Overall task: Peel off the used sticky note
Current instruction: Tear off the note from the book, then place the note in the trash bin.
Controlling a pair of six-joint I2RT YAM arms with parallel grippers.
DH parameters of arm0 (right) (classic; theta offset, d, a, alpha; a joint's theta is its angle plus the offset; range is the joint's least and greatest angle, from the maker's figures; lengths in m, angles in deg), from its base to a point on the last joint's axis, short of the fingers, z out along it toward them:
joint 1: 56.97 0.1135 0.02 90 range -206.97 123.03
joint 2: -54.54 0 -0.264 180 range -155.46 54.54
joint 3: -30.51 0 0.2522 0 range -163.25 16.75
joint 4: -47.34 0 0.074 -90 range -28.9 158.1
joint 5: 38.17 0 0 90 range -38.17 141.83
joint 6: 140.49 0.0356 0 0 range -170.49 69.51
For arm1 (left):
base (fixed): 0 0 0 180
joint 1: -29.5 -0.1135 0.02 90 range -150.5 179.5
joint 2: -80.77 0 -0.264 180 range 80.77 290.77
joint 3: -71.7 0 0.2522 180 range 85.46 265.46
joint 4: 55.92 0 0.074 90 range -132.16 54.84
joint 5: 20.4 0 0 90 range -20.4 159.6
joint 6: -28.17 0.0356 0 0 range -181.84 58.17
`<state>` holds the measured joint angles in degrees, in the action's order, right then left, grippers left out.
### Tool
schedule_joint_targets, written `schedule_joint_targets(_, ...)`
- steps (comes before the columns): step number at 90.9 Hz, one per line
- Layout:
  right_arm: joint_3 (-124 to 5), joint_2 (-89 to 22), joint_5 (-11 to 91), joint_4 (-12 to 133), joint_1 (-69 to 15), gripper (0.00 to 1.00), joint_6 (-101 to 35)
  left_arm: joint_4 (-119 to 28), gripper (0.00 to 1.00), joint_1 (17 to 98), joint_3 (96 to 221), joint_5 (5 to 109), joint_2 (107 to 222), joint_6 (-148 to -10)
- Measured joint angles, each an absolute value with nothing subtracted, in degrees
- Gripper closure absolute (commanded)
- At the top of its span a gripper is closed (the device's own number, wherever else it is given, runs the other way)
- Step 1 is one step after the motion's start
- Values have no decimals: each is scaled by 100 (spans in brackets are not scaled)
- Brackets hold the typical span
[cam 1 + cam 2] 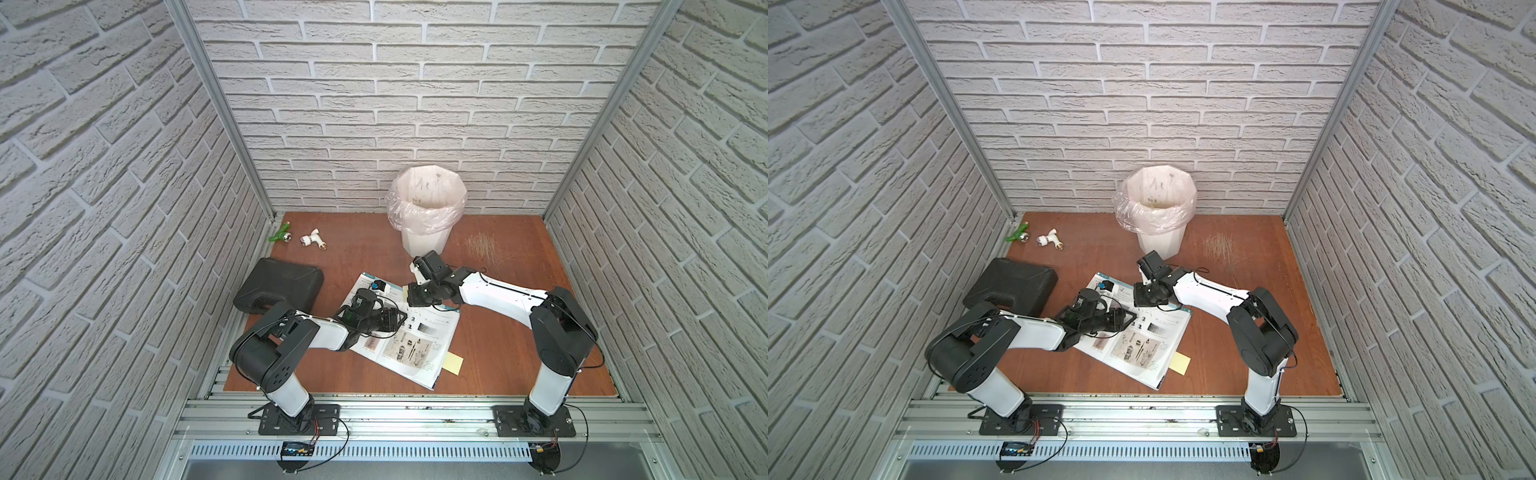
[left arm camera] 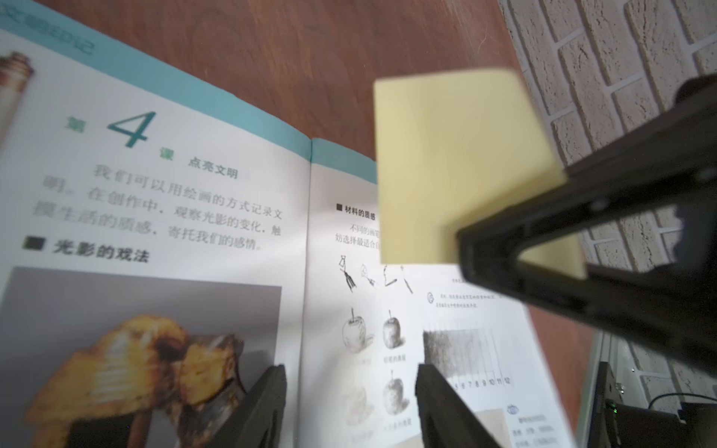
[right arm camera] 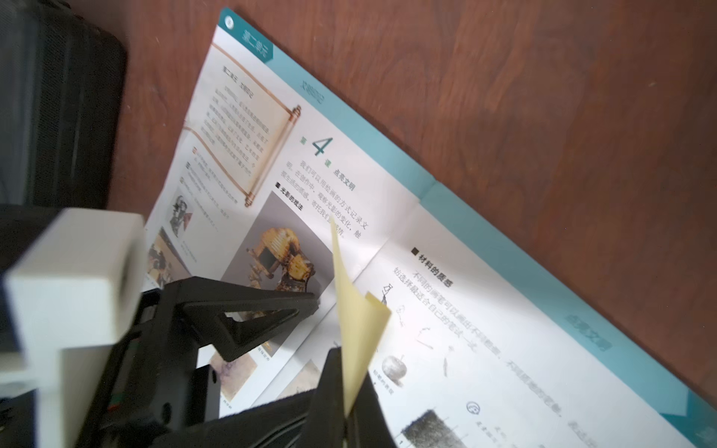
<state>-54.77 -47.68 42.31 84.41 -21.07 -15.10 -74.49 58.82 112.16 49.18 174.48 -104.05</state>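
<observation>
Right fingers (image 3: 329, 388) pinch used sticky note (image 3: 357, 329) (over book (image 3: 485, 310)); left fingers (image 2: 267, 407) spread.

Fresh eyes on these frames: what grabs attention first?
The used sticky note, pale yellow, is pinched in the shut right gripper and held up over the open book mid-table. The left gripper hangs open over the book's pages. A white plastic-lined bin stands against the back wall.

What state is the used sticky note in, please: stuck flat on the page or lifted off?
Lifted off: the right pincer is shut on the used sticky note, holding it clear of the open book.
</observation>
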Motion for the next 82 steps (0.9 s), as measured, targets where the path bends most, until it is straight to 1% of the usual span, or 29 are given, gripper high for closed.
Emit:
schedule_joint_targets(29,-5477,-4252,4154,8404,-2288,97,-1601,-7629,54,5882,11196,4913,17521,-10438)
schedule_joint_targets(49,-5632,-3502,4119,8472,-2288,97,-1999,-7607,53,5880,11216,4889,17514,-10499)
schedule_joint_targets(64,-6275,-3128,4170,8627,-2295,97,-2373,-7480,53,5880,11275,4876,17494,-10558)
schedule_joint_targets(82,-7576,-3281,4314,8854,-2575,97,-2655,-7314,53,5880,11362,4828,17488,-10600)
